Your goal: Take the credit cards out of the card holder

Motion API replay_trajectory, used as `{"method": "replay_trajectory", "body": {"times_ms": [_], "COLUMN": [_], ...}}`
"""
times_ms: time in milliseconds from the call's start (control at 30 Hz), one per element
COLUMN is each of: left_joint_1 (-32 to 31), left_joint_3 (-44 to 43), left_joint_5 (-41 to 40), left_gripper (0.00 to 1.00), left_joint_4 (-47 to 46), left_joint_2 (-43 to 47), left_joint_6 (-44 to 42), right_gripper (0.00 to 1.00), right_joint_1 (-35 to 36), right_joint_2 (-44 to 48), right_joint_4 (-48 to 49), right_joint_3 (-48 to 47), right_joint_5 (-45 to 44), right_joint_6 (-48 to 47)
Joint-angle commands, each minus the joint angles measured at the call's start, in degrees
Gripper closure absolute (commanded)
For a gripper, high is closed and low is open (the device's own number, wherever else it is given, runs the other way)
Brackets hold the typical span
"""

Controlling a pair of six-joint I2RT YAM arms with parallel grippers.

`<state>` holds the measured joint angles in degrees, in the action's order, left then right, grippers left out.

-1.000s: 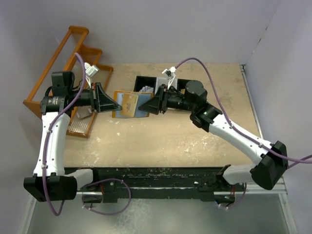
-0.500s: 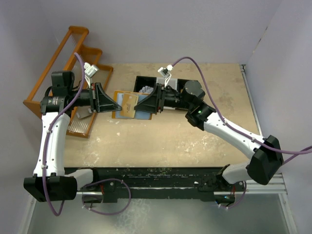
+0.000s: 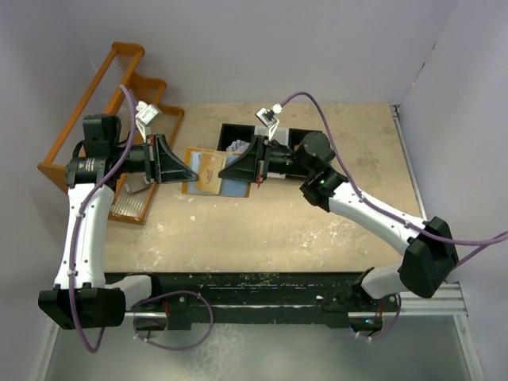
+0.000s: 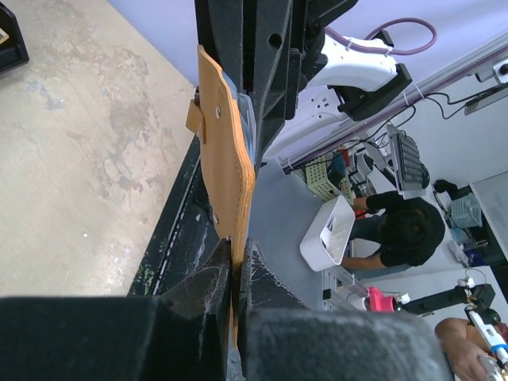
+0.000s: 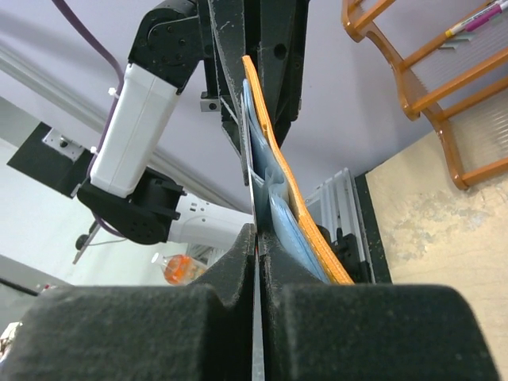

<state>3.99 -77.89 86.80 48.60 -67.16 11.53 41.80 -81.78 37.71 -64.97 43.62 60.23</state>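
Left tool (image 4: 236,266) clamped on card holder (image 4: 226,159) edge, right tool (image 5: 258,238) pinching credit card (image 5: 252,208)

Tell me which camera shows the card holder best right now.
Top external: the card holder shows its open face, tan and blue. Left wrist sees only its tan outer side with the snap tab, pinched in the left gripper. Right wrist sees it edge-on, the right gripper pinching a credit card.

A robotics lab: a worn tabletop (image 3: 278,222) boxed in by pale lilac walls (image 3: 262,48), and at the lower right of the left wrist view a person in black (image 4: 405,234) sits by a keyboard (image 4: 403,151), cables (image 4: 452,99) and a white bin (image 4: 329,234)
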Motion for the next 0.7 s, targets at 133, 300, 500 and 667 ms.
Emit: {"method": "replay_trajectory", "body": {"times_ms": [133,300,500,667], "left_joint_1": [-0.19,-0.12,-0.12,-0.17], "left_joint_3": [-1.02,-1.03,-1.04,-1.12], "left_joint_5": [5.23,5.26,2.99,2.98], "left_gripper": [0.99,0.99,1.00,1.00], "left_joint_4": [-2.02,-2.13,-3.22,-3.63], "left_joint_2": [0.72,1.23,1.17,0.87], "left_joint_6": [1.48,1.37,1.78,2.21], "right_gripper": [1.00,1.00,1.00,1.00], "right_joint_1": [-2.46,-3.99,-6.64,-6.65], "right_joint_2": [3.83,5.11,7.12,6.84], "right_joint_4": [6.45,5.19,0.34,-3.49], "right_joint_3": [1.81,2.59,2.94,2.30], "right_joint_5": [2.77,4.67,6.42,7.10], "right_joint_6": [2.27,2.18,-0.02,-2.21]}}
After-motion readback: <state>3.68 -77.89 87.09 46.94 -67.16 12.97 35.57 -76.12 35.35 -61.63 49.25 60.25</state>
